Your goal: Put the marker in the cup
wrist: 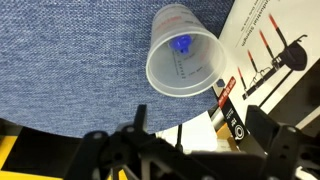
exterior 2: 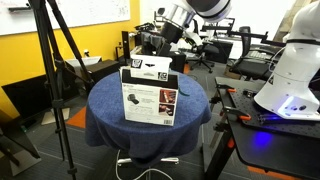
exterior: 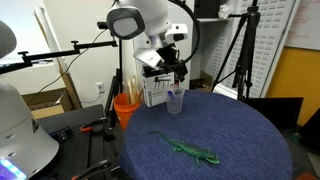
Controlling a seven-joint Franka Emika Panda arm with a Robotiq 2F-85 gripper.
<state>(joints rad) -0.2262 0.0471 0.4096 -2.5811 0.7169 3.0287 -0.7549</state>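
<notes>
The clear plastic cup (wrist: pixel 183 62) stands upright on the blue cloth, next to a printed box. In the wrist view I look down into it and see the marker's blue end (wrist: pixel 182 44) inside it; the marker's white body is hard to make out. In an exterior view the cup (exterior: pixel 175 101) stands right under my gripper (exterior: pixel 174 72). My gripper (wrist: pixel 200 130) is open and empty above the cup, with its dark fingers spread apart at the bottom of the wrist view. In an exterior view the box hides the cup, and my gripper (exterior 2: pixel 166 44) hangs behind the box.
A black-and-white printed box (exterior: pixel 155 92) (exterior 2: pixel 148 96) stands upright beside the cup. A green toy lizard (exterior: pixel 186 150) lies on the round blue-clothed table (exterior: pixel 235 130). An orange bucket (exterior: pixel 127 108) stands off the table's far edge. Tripods stand around the table.
</notes>
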